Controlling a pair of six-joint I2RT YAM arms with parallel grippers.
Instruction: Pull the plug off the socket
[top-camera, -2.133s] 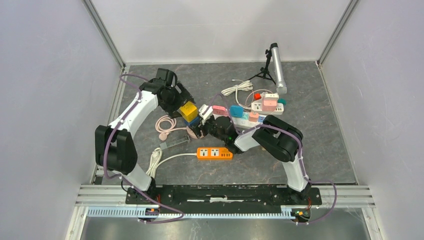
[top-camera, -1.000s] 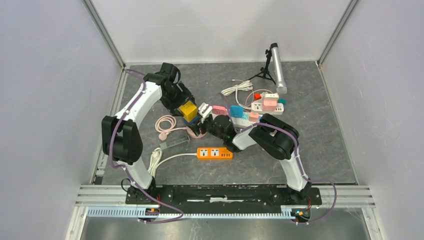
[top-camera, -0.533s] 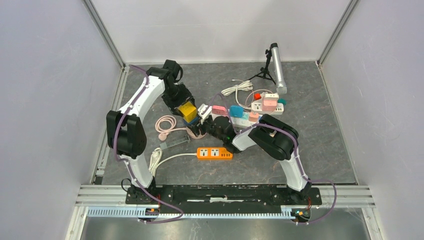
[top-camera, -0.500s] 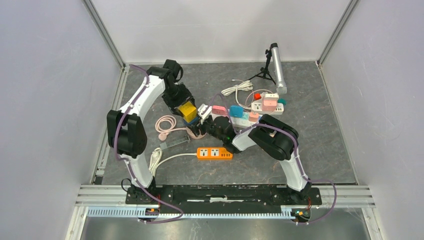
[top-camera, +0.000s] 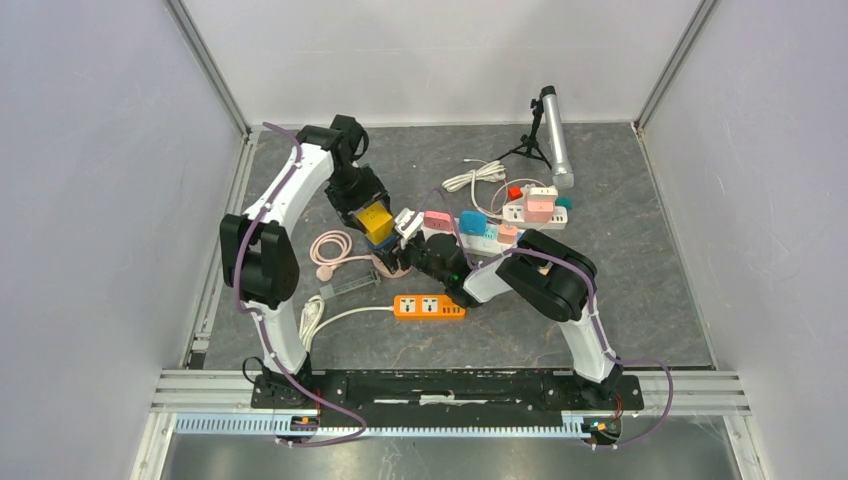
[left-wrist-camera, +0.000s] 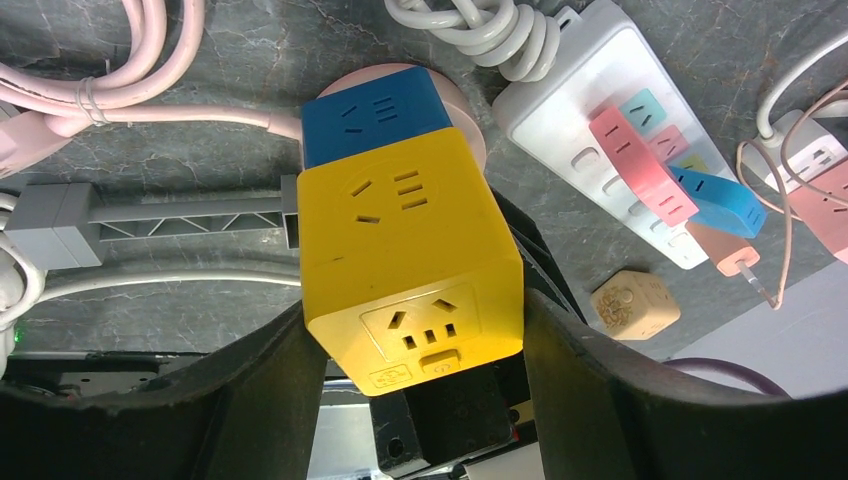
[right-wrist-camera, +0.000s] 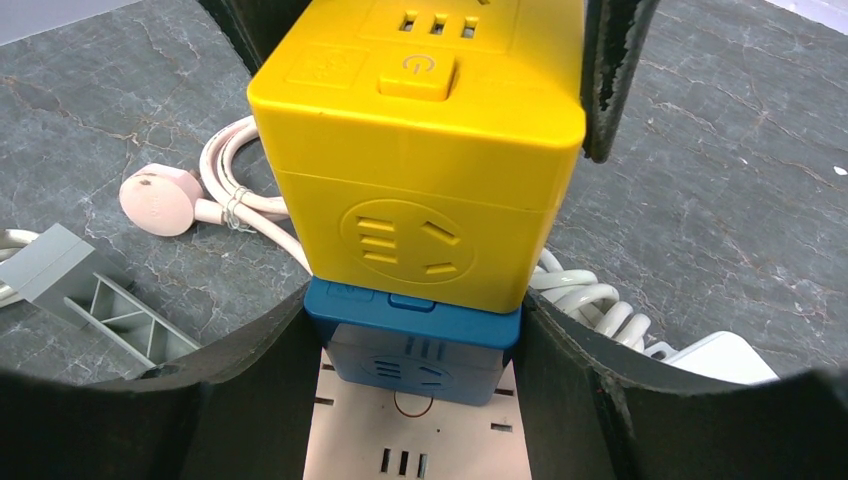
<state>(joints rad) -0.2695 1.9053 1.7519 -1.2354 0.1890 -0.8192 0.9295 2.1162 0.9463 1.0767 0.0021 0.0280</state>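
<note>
Left gripper (left-wrist-camera: 415, 325) is clamped on the yellow cube (left-wrist-camera: 400, 230), centre-left in the top view, with one finger on each side. The yellow cube sits flush on the blue cube (right-wrist-camera: 415, 345). We see no gap between them, and the prongs are hidden. Right gripper (right-wrist-camera: 415, 320) straddles the blue cube narrowly; we can't tell if its pads actually touch. The pink base (right-wrist-camera: 400, 445) underneath is mostly covered and cut off at the frame bottom. The surface is a grey stone-pattern table (top-camera: 620, 270), with plain pale walls (top-camera: 450, 60) on three sides.
</note>
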